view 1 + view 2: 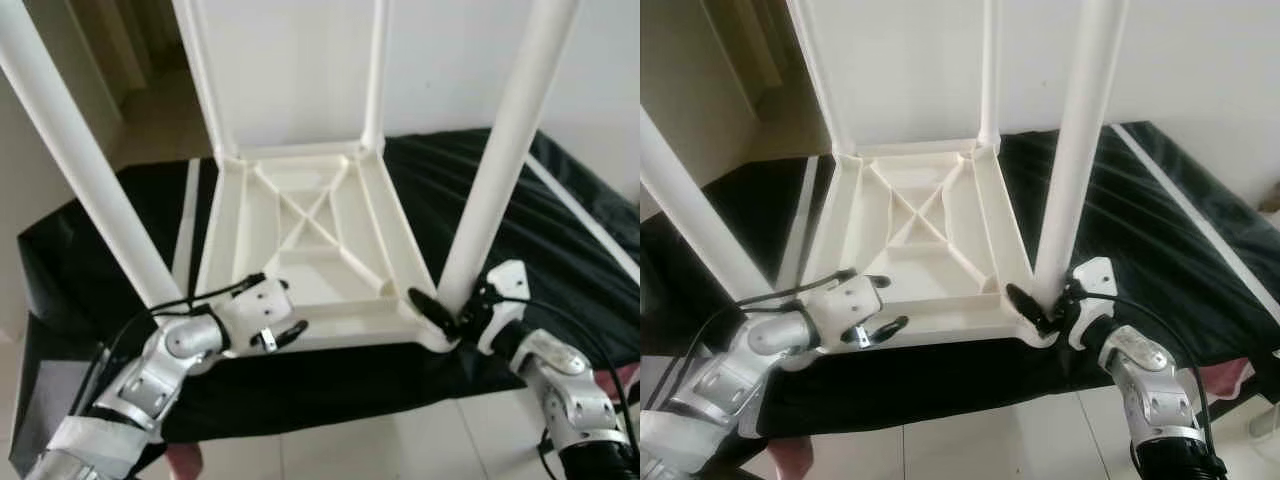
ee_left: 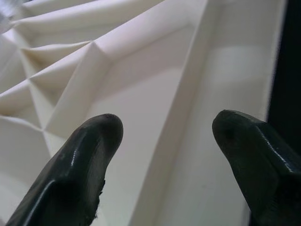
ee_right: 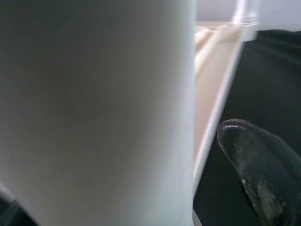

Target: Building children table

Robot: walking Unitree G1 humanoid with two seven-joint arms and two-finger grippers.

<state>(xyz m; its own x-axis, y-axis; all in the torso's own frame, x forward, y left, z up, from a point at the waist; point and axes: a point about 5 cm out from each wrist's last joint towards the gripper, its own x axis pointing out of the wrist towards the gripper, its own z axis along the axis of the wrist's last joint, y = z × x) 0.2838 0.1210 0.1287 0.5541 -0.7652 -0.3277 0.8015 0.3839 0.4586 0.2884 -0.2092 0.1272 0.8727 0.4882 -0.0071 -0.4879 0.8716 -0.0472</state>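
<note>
Upside-down white table (image 1: 300, 230) resting top-down on a black cloth (image 1: 560, 230) spread over a surface, four legs pointing up, ribbed underside facing the head camera. Looks like hollow moulded plastic: probably light, stiff in the frame, smooth and a bit slippery on the round legs, top-heavy to tip with legs that long. Best taken low on a leg, close to the corner socket, or by the rim of the frame, where the ribs give stiffness. Right gripper (image 1: 447, 312) open around the base of the near right leg (image 1: 495, 170), one finger on each side, with a gap between finger and leg. Left gripper (image 1: 283, 335) spread open over the near rim of the frame, holding nothing, fingertips (image 2: 89, 155) just above the plastic. Leg tops cut off by the frame edge, so length unknown. Hard to tell whether the legs are fully seated in their sockets. Near left leg (image 1: 85, 160) partly masked by the left arm at its base.
</note>
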